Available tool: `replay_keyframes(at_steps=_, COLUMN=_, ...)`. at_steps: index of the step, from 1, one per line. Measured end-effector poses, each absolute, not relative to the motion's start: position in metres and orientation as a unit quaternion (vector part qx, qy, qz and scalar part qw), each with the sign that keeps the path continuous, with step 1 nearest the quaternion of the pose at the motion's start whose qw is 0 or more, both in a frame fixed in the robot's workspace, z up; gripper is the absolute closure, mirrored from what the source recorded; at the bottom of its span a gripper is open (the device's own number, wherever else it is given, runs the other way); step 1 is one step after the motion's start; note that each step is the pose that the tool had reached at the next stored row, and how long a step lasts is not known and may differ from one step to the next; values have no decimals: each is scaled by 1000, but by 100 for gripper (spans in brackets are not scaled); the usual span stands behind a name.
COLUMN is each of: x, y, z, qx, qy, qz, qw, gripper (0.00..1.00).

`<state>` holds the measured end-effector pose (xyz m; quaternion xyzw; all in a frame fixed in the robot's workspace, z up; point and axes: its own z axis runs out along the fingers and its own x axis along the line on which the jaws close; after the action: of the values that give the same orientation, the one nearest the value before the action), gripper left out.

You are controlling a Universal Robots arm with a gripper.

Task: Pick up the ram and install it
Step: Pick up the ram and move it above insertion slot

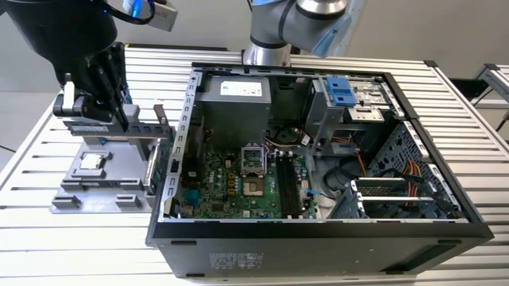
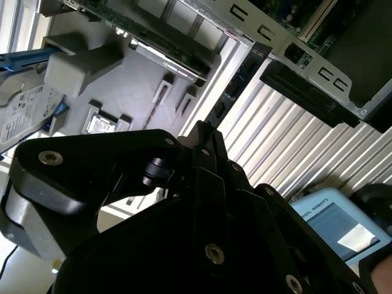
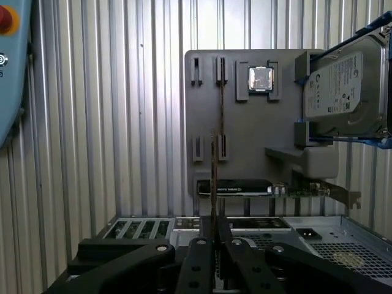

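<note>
The ram (image 3: 213,177) shows edge-on as a thin stick reaching out from my fingertips, above the grey parts fixture (image 3: 245,128). In the second wrist view the ram (image 2: 236,82) is a dark board slanting away from the gripper (image 2: 205,131). The gripper (image 3: 214,236) is shut on it near its middle. In the exterior view the gripper (image 1: 121,122) hangs over the fixture (image 1: 95,190), at the exterior view's left of the open computer case (image 1: 318,229). The motherboard's black slots (image 1: 286,185) lie inside the case, well apart from the gripper.
On the fixture sit a processor chip (image 3: 260,78), a silver hard drive (image 3: 343,86) in a blue bracket and a green expansion card (image 3: 245,187). The case wall (image 1: 187,119) stands close beside the fixture. A teach pendant (image 3: 12,67) lies on the ribbed table (image 1: 263,262).
</note>
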<state>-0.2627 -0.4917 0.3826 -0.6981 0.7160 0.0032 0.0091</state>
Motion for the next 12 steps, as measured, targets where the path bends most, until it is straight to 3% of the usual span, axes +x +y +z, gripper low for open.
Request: replay_keyframes(at_steps=12, x=-245, y=-492, z=383, qx=-698, qy=716, qz=3, qw=9, gripper=100)
